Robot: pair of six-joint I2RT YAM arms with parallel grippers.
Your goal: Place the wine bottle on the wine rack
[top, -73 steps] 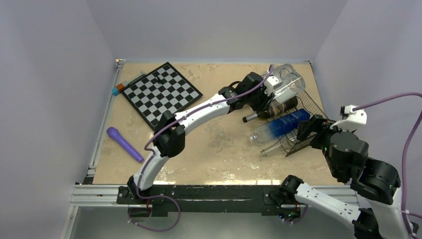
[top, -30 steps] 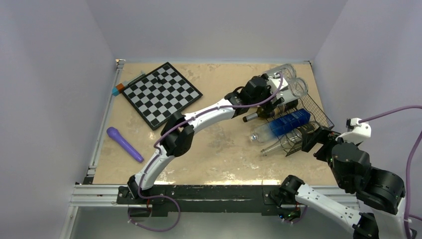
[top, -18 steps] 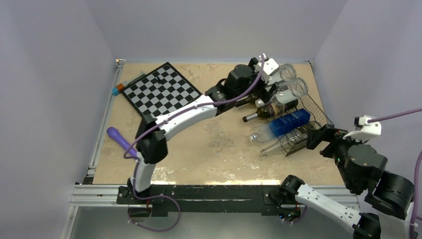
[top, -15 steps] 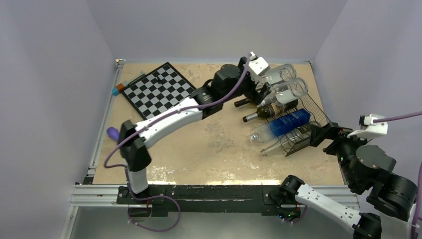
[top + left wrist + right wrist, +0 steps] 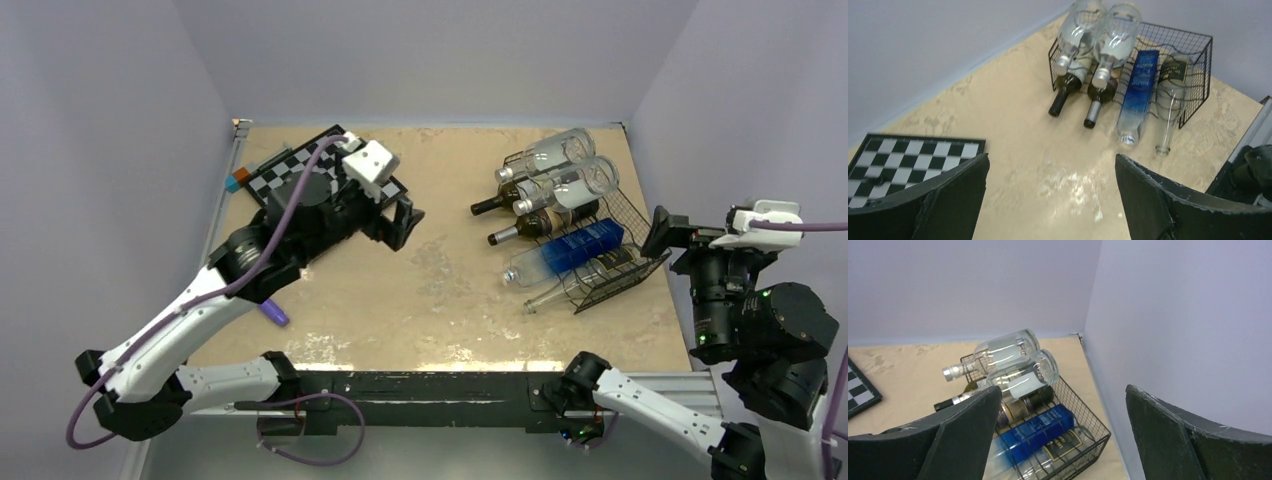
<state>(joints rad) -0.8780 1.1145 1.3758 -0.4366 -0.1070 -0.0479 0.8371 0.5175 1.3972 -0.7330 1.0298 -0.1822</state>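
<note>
Read nothing legible. Made out faint print on the blue bottle (image 5: 1139, 90) and a gold-on-dark label (image 5: 1174, 70) on the clear bottle (image 5: 1168, 112) beside it, both too small to read.

The middle of the beige desk (image 5: 450, 290) is wide open, so there's plenty of room to pass. The far right is hogged by the black wire wine rack (image 5: 626, 214), with glass bottles (image 5: 562, 188) poking their necks left. A black-and-white chessboard (image 5: 913, 157) lies far left and a purple cylinder (image 5: 275, 316) near left.
</note>
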